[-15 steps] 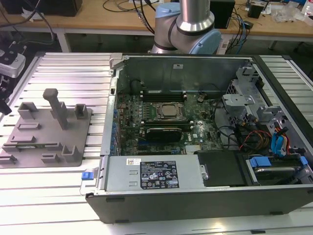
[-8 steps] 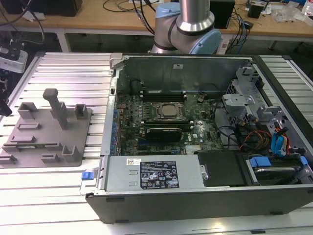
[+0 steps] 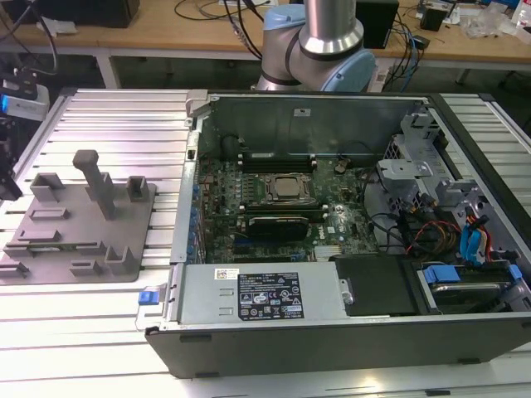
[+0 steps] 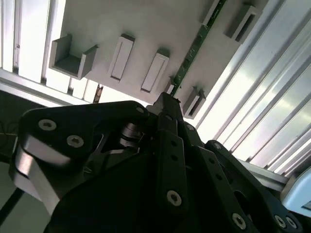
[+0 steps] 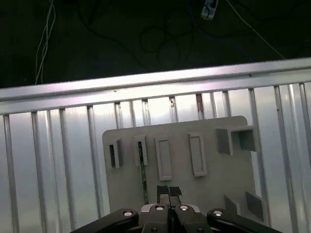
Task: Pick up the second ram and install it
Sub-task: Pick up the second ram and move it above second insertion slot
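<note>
The second ram is a thin green stick standing on edge in a slot of the grey tray. It also shows in the second wrist view as a green strip, and in the exterior view it lies low along the tray's front part. My gripper hovers over the tray just beside the stick, fingers together and holding nothing. One dark fingertip points toward the stick's near end. In the exterior view the wrist sits at the left edge, beside the tray.
An open computer case fills the middle of the exterior view, with the motherboard, the CPU socket and long black slots. The tray carries a tall peg and several blocks. The ribbed metal table ends at an edge beyond the tray.
</note>
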